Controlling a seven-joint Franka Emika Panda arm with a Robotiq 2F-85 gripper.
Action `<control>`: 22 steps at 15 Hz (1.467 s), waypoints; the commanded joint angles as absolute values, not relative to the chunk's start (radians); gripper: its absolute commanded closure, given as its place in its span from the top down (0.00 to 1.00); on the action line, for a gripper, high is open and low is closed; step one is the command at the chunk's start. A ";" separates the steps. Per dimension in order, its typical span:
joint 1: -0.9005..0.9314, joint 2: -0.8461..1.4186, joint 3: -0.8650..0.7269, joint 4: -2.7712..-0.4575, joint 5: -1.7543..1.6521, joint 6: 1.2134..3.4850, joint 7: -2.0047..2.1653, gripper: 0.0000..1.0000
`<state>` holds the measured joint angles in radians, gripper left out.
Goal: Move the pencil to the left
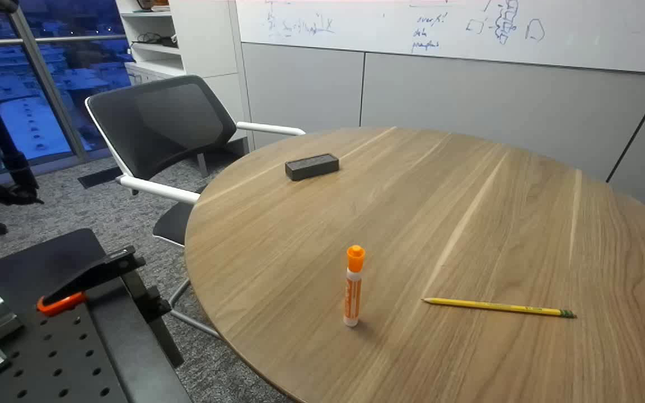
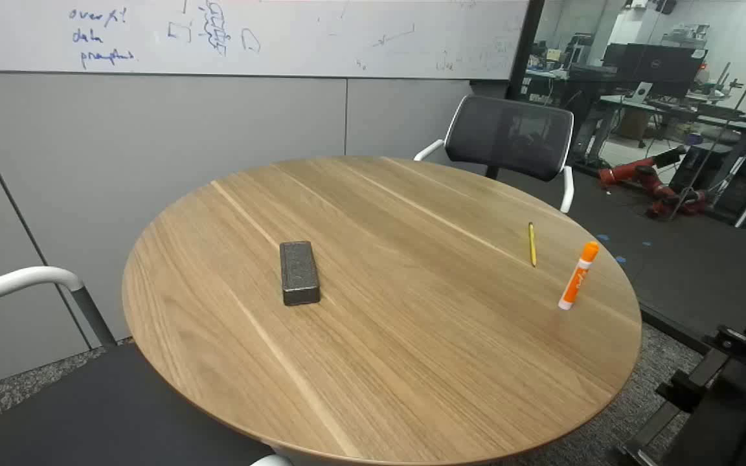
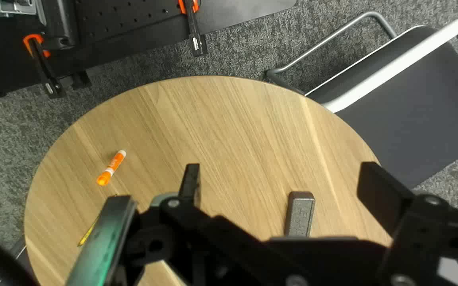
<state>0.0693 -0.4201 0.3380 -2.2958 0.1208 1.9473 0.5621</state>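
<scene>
Nearest the wrist camera sits the claw [image 3: 281, 184], black and partly blurred, its two jaws standing wide apart. In the gap between them shows the dark block [image 3: 300, 216], lower down on the counter [image 3: 229, 139] and clear of both. Beside one jaw a blurred greenish bar [image 3: 105, 234] slants up from below; what it belongs to cannot be told. It hides part of the pencil [image 1: 499, 307].

In both exterior views the pencil lies flat on the counter, near the marker [image 1: 353, 294] but apart from it, and well apart from the block. It is thin and yellow with a green band at one end; the sharpened end is the one nearer the marker. The marker stands upright on its white end, orange cap on top. In the wrist view both show on the left, outside the jaws.

Round and wooden, the counter runs out of the wrist view at the bottom. Past its edge come grey carpet [image 3: 245, 51] and a black bench [image 3: 129, 16] with rows of holes, two clamps [image 3: 195, 37] at its side. In an exterior view a chair [image 1: 171, 123] with a mesh back stands just beside the counter, and a board [image 1: 608, 33] with blue writing shows behind.
</scene>
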 commanded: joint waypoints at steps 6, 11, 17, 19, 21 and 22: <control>0.037 -0.257 0.271 -2.211 0.070 2.049 0.550 1.00; -0.017 -0.026 0.154 -2.105 0.058 2.240 0.534 1.00; -0.049 0.268 0.001 -1.928 0.106 2.360 0.501 1.00; -0.053 0.342 -0.035 -1.895 0.120 2.416 0.505 1.00; -0.042 0.417 -0.075 -1.867 0.092 2.454 0.530 1.00; -0.033 0.457 -0.098 -1.855 0.074 2.473 0.550 1.00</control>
<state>-0.0561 0.3554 -0.0473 -1.9187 0.0906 2.4305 0.5172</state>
